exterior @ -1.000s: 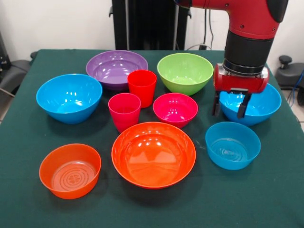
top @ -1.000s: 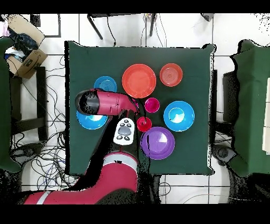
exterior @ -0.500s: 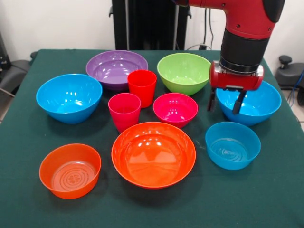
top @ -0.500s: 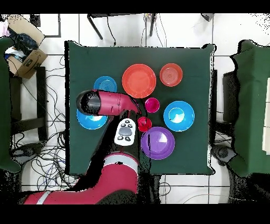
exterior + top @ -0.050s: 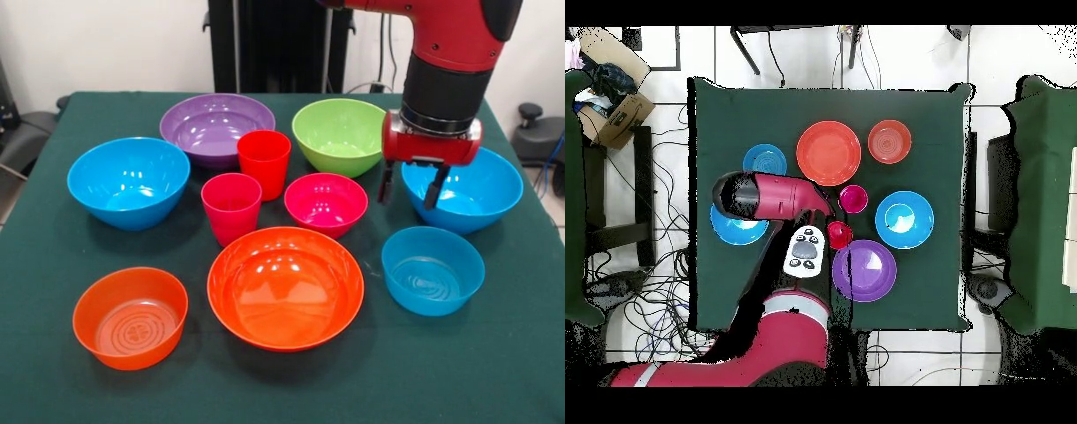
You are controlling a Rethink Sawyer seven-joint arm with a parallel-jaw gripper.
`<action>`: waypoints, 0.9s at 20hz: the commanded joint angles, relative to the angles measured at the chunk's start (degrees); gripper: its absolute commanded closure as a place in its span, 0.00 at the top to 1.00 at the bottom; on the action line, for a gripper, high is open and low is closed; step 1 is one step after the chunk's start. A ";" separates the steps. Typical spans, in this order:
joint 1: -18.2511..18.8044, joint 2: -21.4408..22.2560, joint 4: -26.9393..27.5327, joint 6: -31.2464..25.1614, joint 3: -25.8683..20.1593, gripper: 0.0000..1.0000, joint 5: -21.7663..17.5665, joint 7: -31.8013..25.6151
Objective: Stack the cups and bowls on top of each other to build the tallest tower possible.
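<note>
Green cloth is covering the surface (image 5: 53,353), and you are seeing every piece sitting apart on it, rims up, so no tower exists yet. Going left to right: the large blue bowl (image 5: 129,181) and ringed orange bowl (image 5: 131,316) are resting at the left; the purple bowl (image 5: 217,127), red cup (image 5: 264,162), pink cup (image 5: 231,207) and large orange bowl (image 5: 285,286) are filling the middle; the magenta bowl (image 5: 326,202) and green bowl (image 5: 343,135) are sitting just right of them. Your hand (image 5: 407,186) is hanging with fingers spread, holding nothing, over the left rim of the second blue bowl (image 5: 472,194), moving left toward the magenta bowl. The light blue bowl (image 5: 433,269) is waiting nearer.
</note>
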State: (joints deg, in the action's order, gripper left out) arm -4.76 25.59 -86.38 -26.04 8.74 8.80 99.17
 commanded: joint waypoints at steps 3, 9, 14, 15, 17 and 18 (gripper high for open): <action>0.36 0.08 -3.67 -3.07 -2.56 1.00 -4.82 2.75; 0.81 0.74 -5.74 -1.36 -2.56 1.00 -5.78 2.39; 1.96 1.96 -8.58 0.95 -2.81 1.00 -7.40 1.65; 2.13 2.04 -8.81 1.20 -2.85 1.00 -7.62 1.57; 2.74 2.39 -9.52 1.77 -3.12 1.00 -8.19 1.35; 3.06 2.54 -9.80 2.02 -3.32 1.00 -8.45 1.28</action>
State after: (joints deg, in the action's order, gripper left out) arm -3.76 26.93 -91.74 -26.03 9.54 5.31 99.17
